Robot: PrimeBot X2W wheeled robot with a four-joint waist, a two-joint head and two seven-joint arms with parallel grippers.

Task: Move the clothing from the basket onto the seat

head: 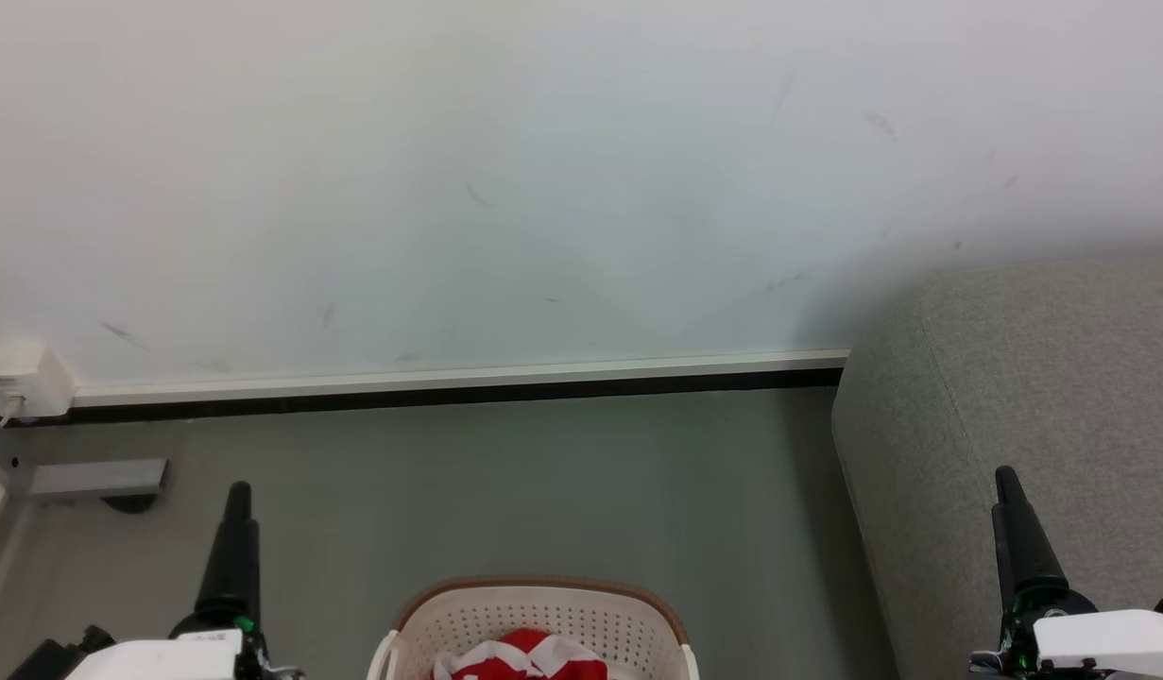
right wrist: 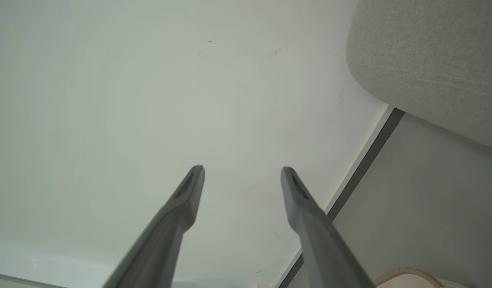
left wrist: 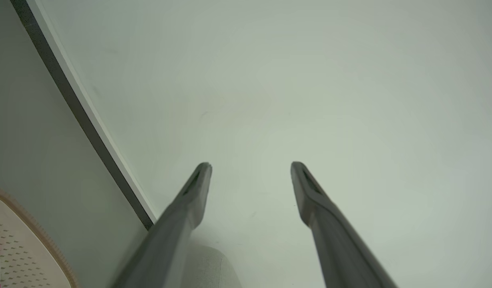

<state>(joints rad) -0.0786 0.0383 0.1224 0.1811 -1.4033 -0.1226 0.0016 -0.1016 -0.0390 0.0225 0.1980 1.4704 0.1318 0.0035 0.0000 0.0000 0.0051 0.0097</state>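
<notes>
A: Entry, head view. Where is the clothing (head: pixel 529 658)?

B: In the basket (head: pixel 581 619), at the bottom edge of the view, centre. Red fabric with white bands, bunched against the near part of the interior. Only its upper part is in frame.

A: Basket position?

B: On the grey floor (head: pixel 543 472), between the two arms. The seat (head: pixel 1044 378) stands to the robot's right, apart from the basket with bare floor between them. Its far end reaches the white wall (head: pixel 543 189), above the dark skirting strip (head: pixel 449 389).

A: Left gripper (left wrist: pixel 250 166)?

B: Jaws wide apart, nothing between them. The left wrist view has the fingers pointing at the wall; a corner of the basket sits at that view's lower left. In the head view the gripper is left of the basket, raised, not touching it.

A: Right gripper (right wrist: pixel 242 170)?

B: Also spread wide, empty. It points at the wall, with the seat's rounded edge at the upper right of the right wrist view. In the head view one dark finger lies in front of the seat's upholstery; contact cannot be judged.

A: Other items?

B: A small white box (head: pixel 19 378) on the wall, far left, just above the skirting.
</notes>
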